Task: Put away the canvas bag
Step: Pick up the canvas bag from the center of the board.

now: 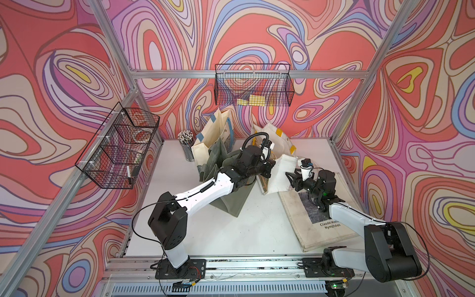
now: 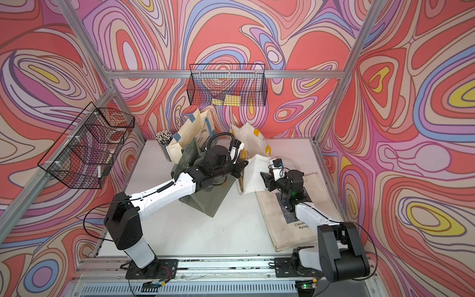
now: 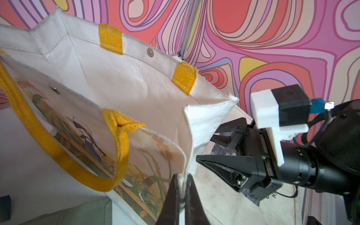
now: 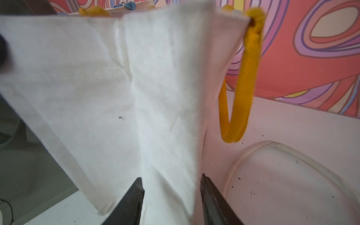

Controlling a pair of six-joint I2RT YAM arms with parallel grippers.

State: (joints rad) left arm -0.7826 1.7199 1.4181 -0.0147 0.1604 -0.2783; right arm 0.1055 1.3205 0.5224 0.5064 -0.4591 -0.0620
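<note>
canvas bag (image 3: 136, 81): upright on desk (image 1: 231, 231), mouth open | left fingers (image 3: 169, 204): clenched on its rim corner | right fingers (image 4: 128, 206): apart, straddling side panel, seemingly not pinching | wall wire basket (image 1: 277, 90): yellow pads (image 1: 255, 99)

Four bags on the table (image 1: 244, 239): blue-handled bag (image 1: 203, 149), green bag (image 1: 228, 204), yellow-handled bag (image 1: 281, 172), flat printed bag (image 1: 303, 221). One pencil cup (image 1: 188, 151) at the table's back. Two wire baskets above the table: side basket (image 1: 102, 164), back basket (image 1: 257, 84). Two arms: left arm (image 1: 203, 191), right arm (image 1: 347, 214).

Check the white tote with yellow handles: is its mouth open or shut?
Open. The white tote has its rim spread wide, bare lining visible inside; the left gripper pinches one rim corner.
</note>
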